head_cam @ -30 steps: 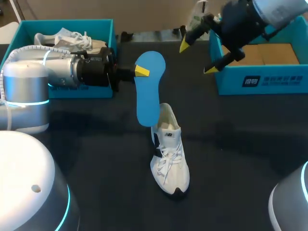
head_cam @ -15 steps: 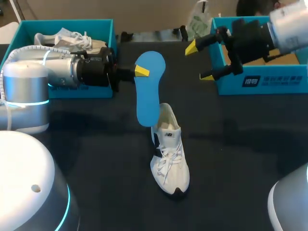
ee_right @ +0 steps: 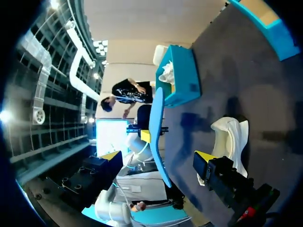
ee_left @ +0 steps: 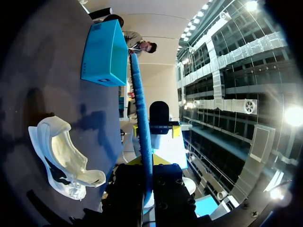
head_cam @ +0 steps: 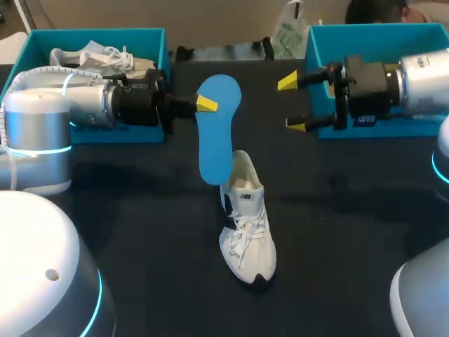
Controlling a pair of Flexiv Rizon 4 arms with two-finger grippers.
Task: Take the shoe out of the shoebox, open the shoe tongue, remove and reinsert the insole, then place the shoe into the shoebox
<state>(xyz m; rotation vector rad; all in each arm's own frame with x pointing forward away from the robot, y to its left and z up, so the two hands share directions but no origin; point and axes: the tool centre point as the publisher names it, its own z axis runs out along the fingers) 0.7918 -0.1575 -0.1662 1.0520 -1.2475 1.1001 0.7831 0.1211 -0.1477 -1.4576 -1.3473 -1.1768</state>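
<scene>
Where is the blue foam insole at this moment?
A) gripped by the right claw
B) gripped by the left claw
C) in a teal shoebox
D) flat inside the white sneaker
B: the left claw is shut on the blue foam insole, holding it up; the right claw stands open and empty.

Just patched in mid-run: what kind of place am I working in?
Likely a two-arm robot test bench for shoe handling: a dark table, a teal left shoebox and right shoebox, a white shoe out on the table, its blue insole held in the left gripper.
</scene>
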